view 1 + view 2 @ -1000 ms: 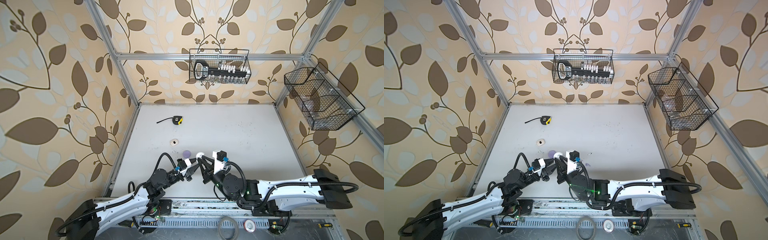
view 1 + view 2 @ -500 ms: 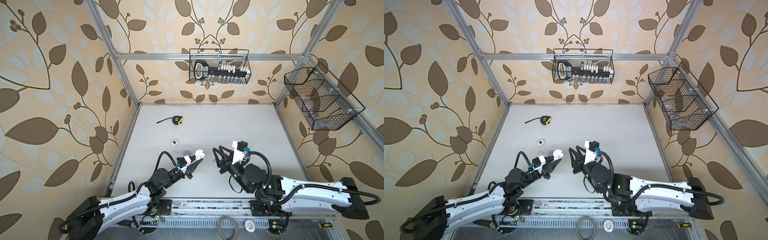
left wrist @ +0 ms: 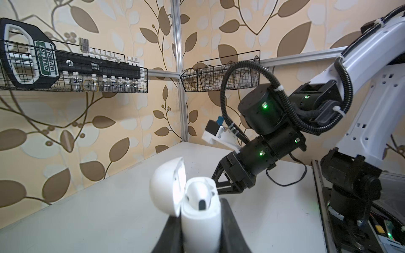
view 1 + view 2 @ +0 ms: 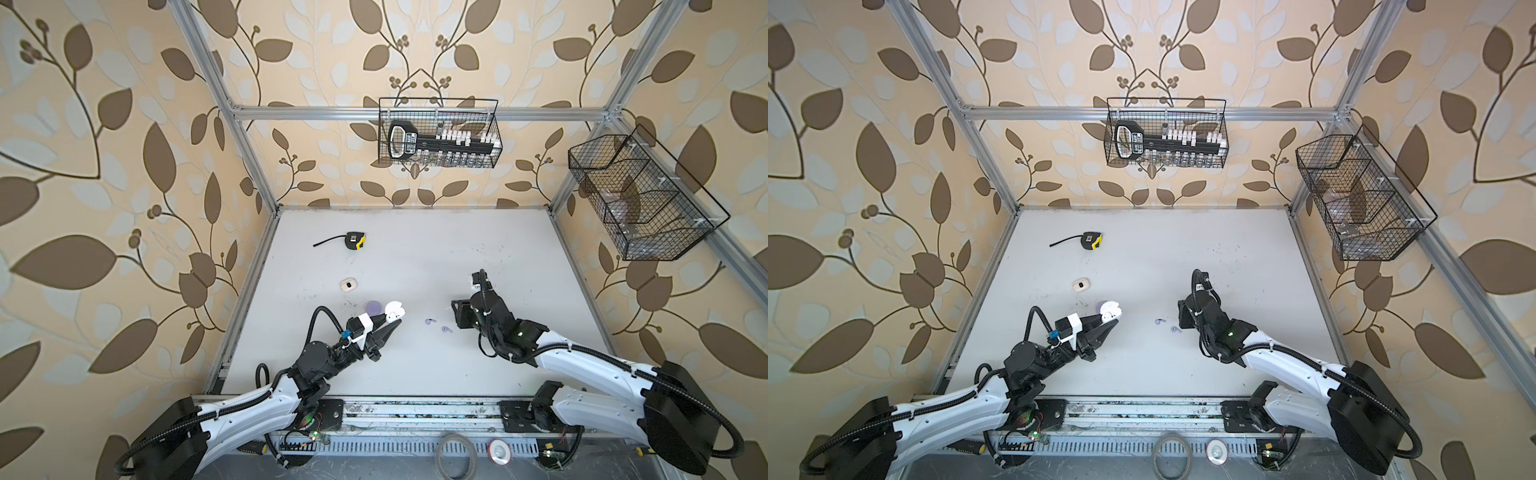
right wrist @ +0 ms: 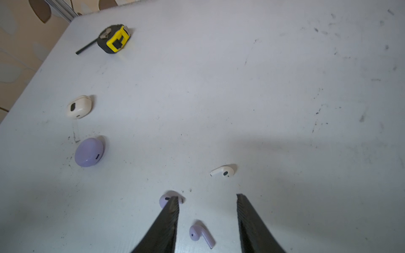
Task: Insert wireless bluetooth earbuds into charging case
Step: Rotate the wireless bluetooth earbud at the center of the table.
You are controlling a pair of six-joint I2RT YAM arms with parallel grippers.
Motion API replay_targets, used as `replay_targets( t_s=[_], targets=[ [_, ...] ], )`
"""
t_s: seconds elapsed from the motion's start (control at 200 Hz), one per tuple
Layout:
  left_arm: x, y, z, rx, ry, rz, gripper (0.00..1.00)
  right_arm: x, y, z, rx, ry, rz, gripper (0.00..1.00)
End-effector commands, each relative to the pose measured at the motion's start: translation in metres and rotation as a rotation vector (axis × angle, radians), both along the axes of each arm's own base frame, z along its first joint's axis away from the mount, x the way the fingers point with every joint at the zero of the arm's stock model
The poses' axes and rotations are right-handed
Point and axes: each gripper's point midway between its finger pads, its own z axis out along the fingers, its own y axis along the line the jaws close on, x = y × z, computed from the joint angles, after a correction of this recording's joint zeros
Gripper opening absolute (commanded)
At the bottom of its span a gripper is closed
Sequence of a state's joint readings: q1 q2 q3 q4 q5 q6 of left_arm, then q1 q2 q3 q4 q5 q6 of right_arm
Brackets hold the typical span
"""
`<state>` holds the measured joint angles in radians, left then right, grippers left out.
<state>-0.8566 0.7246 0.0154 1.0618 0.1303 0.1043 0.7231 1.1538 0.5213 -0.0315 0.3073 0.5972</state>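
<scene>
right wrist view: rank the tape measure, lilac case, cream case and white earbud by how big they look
1. tape measure and lilac case: their bodies look about alike here; the tape measure lies farther from the camera, so I won't rank them.
2. cream case
3. white earbud

On white tabletop (image 4: 457, 249): yellow-black tape measure (image 4: 356, 241) back left, cream rounded case (image 4: 348, 285) in front of it, lilac round case (image 4: 374, 307) nearer still, just beside white hinged case (image 4: 394, 311) in left gripper (image 4: 392, 322). Two lilac stemmed earbuds (image 4: 430, 321) lie right of that, at right gripper (image 5: 207, 196): one between its fingers (image 5: 247, 219), one partly behind a fingertip. White stemmed earbud (image 5: 223, 171) sits just beyond the tips.
</scene>
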Motion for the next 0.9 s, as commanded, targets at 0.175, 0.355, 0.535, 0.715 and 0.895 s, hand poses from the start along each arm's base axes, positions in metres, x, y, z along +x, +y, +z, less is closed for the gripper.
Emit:
replay_targets(
  t_s=[0.175,0.355,0.535,0.715,0.895],
  targets=[
    [-0.003,-0.004,0.023,-0.012,-0.069,-0.019,0.0,-0.005,0.0,-0.042,-0.061,0.102,0.015,0.11],
    [-0.001,-0.009,0.02,0.004,-0.059,-0.028,0.0,-0.006,-0.001,-0.057,-0.081,0.133,0.011,0.03],
    [0.0,-0.01,0.018,0.011,-0.053,-0.024,0.0,-0.002,0.0,-0.071,-0.101,0.158,0.012,0.03],
    [0.0,-0.009,0.018,0.009,-0.054,-0.021,0.0,0.008,-0.008,-0.084,-0.114,0.184,-0.02,0.01],
    [-0.001,-0.008,0.02,0.003,-0.056,-0.026,0.0,0.019,-0.008,-0.092,-0.125,0.203,-0.03,0.0]
  ],
)
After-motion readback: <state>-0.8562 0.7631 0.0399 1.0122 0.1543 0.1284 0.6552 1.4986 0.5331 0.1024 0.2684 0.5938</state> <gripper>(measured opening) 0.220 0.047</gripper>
